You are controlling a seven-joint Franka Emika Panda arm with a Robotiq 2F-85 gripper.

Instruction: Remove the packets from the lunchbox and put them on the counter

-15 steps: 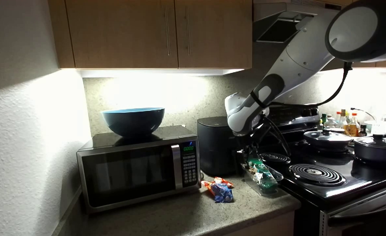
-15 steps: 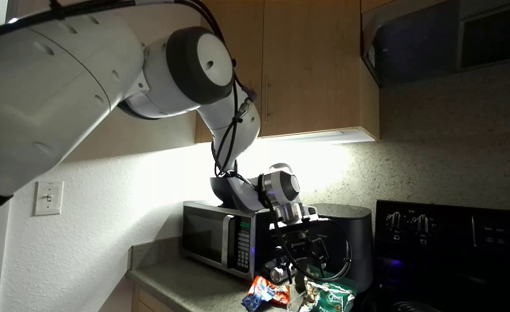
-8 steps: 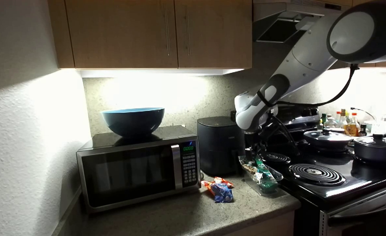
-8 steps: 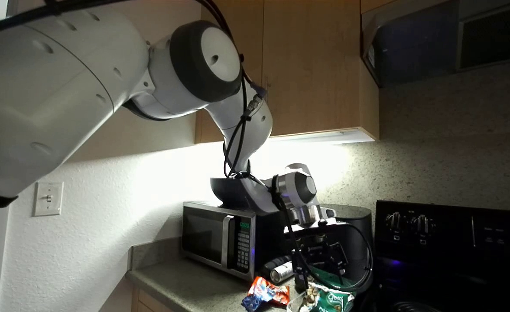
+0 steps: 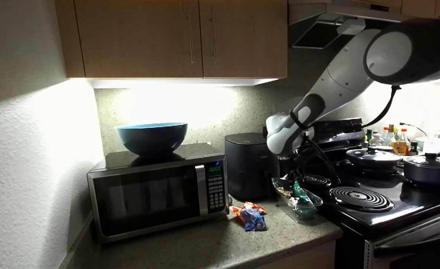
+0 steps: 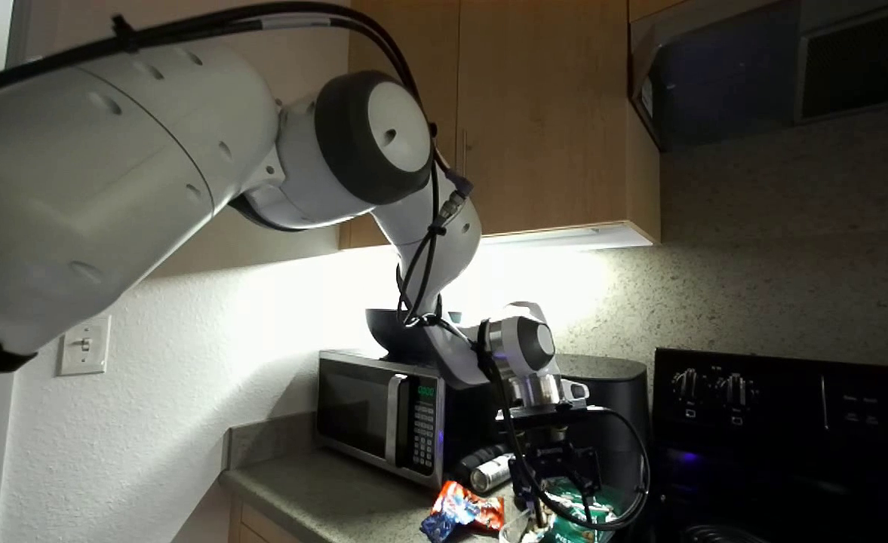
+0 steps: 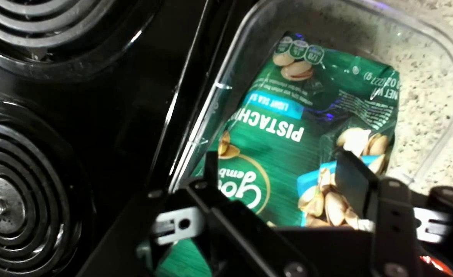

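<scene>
A green pistachio packet lies in a clear plastic box, which serves as the lunchbox. In both exterior views the packet and box stand on the speckled counter near the stove. My gripper is open over the packet, one finger towards the box's stove-side wall, the other over the pistachio picture. I cannot tell whether the fingertips touch it. The gripper also shows in the exterior views. Red-orange and blue crinkled wrapping lies on the counter, outside the box.
A black boxy appliance stands behind the box. The microwave with a blue bowl on top is beside it. The stove with coil burners borders the box; lidded pans stand farther along.
My arm has shifted to the right in both exterior views, then come down. The gripper is now lower, over the green packet and box. The packets appear to lie where they were.
</scene>
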